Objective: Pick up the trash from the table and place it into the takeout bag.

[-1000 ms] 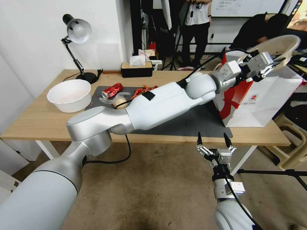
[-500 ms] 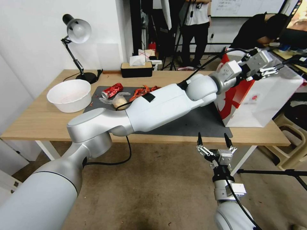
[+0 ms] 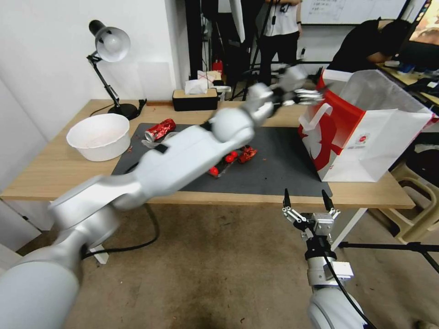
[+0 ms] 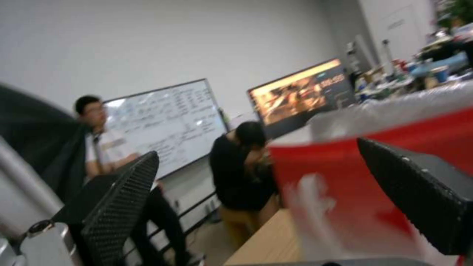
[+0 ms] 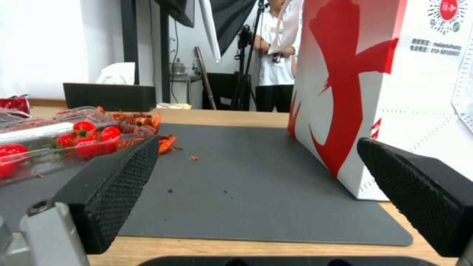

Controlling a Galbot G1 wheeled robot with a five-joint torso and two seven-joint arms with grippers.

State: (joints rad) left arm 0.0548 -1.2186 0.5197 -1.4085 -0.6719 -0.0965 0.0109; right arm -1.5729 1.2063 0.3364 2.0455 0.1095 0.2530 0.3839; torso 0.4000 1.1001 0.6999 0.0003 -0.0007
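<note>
The takeout bag (image 3: 366,137), white with a red side, stands open at the right end of the table (image 3: 55,173). My left gripper (image 3: 314,94) hangs in the air just left of the bag's rim, open and empty, the arm blurred by motion. Its wrist view has the open left gripper (image 4: 256,149) facing the bag's red side (image 4: 345,173). A crushed red can (image 3: 160,129) lies on the dark mat (image 3: 279,169), with a clear plastic bag (image 3: 151,143) next to it, mostly behind the arm. My right gripper (image 3: 306,203) stays open just in front of the table's front edge, looking at the bag (image 5: 394,92).
A clear tray of red tomatoes (image 3: 224,163) and red shell scraps (image 3: 247,154) lie mid-mat; the tray (image 5: 59,142) is also in the right wrist view. A white bowl (image 3: 98,135), a desk lamp (image 3: 109,45) and a black tissue box (image 3: 195,98) stand on the table's left and back.
A second ago my left gripper held a beige bowl over the bag; the bowl is gone from it. The arm has swung back left, away from the bag, uncovering the tomato tray.
</note>
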